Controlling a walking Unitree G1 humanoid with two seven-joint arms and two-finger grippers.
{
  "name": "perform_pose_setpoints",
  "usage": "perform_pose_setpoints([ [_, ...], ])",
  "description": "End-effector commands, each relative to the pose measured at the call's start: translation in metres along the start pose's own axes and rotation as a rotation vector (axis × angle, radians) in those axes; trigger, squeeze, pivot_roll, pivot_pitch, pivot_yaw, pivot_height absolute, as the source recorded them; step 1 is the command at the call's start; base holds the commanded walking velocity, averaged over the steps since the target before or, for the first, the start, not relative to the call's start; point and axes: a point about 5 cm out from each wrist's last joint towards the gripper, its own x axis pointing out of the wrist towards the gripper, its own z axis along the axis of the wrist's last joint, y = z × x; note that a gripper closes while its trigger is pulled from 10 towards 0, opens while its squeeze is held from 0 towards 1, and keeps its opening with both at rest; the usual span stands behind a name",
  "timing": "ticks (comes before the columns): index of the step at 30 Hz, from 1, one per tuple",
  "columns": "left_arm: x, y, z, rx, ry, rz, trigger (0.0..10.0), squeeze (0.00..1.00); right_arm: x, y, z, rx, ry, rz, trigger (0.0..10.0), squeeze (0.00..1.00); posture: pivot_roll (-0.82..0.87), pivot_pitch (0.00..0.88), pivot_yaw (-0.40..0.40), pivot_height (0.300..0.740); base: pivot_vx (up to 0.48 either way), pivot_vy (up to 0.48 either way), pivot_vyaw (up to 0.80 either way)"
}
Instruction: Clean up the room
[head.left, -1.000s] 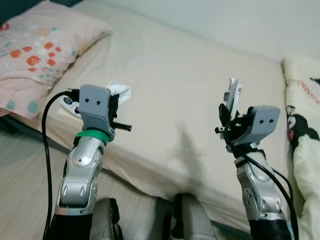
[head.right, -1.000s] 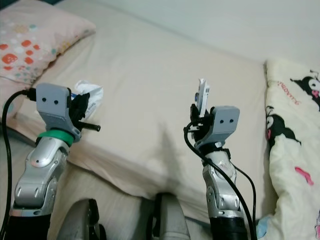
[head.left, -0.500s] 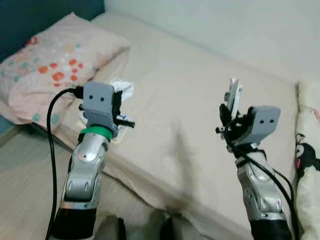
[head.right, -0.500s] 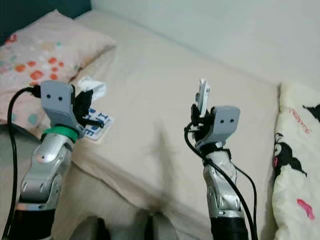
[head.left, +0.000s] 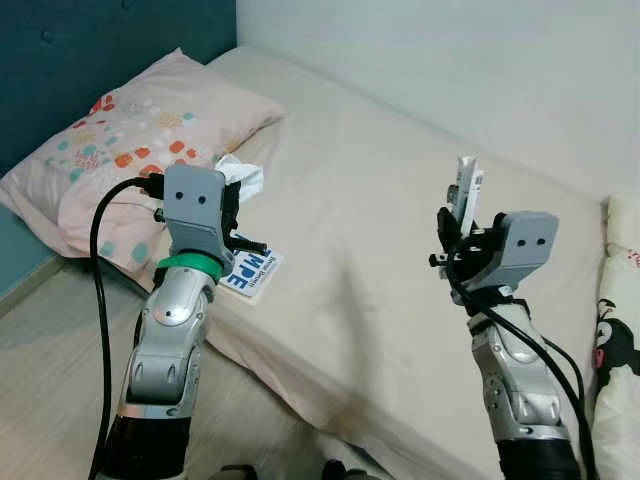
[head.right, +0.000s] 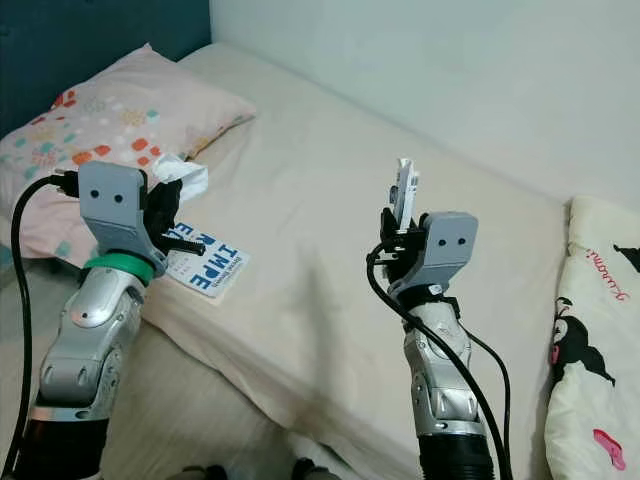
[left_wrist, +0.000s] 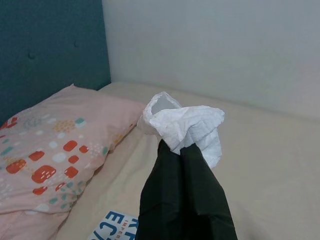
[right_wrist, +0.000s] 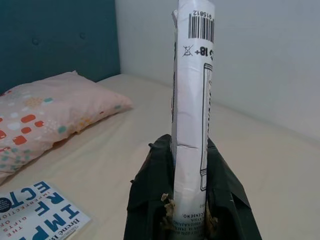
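My left gripper is shut on a crumpled white tissue, held up over the near edge of the bed; the tissue pokes out behind its grey wrist housing. My right gripper is shut on a thin white flat packet with a barcode, standing upright above the bed; the packet is seen edge-on. A white book with blue letters lies on the bed's near edge, just below the left gripper.
The beige bed runs across the view. A pink patterned pillow lies at its left end against a dark teal headboard. A cartoon-print blanket lies at the right. Wooden floor is nearer, to the left.
The view has swung and pulled back: headboard, floor and the book now show. Both grippers keep their hold and pose.
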Motion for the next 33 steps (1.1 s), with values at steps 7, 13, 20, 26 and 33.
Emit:
perform_pose_setpoints([
  [7,-0.003,-0.005,-0.004,-0.016,0.017,-0.017,10.0,0.00,-0.005,-0.002,-0.009,-0.004,0.042,-0.013,10.0,0.00,0.06,0.066,-0.060,0.740,-0.374,0.000,0.00],
  [13,-0.003,-0.004,-0.004,-0.016,0.018,-0.016,10.0,0.00,-0.004,0.000,-0.009,0.013,0.042,-0.007,10.0,0.00,0.06,0.066,-0.060,0.740,-0.374,0.000,0.00],
  [20,-0.004,-0.004,-0.004,-0.014,0.019,-0.014,10.0,0.00,-0.005,0.006,-0.010,0.035,0.048,0.010,10.0,0.00,0.07,0.077,-0.056,0.740,-0.346,0.000,0.00],
  [26,-0.004,-0.003,-0.005,-0.012,0.020,-0.014,10.0,0.00,-0.004,0.008,-0.011,0.029,0.053,0.022,10.0,0.00,0.07,0.077,-0.056,0.740,-0.338,0.000,0.00],
  [33,-0.006,-0.004,-0.007,-0.008,0.040,-0.021,10.0,0.00,-0.003,0.007,-0.012,0.012,0.064,0.026,10.0,0.00,0.07,0.078,-0.058,0.740,-0.127,0.000,0.31],
])
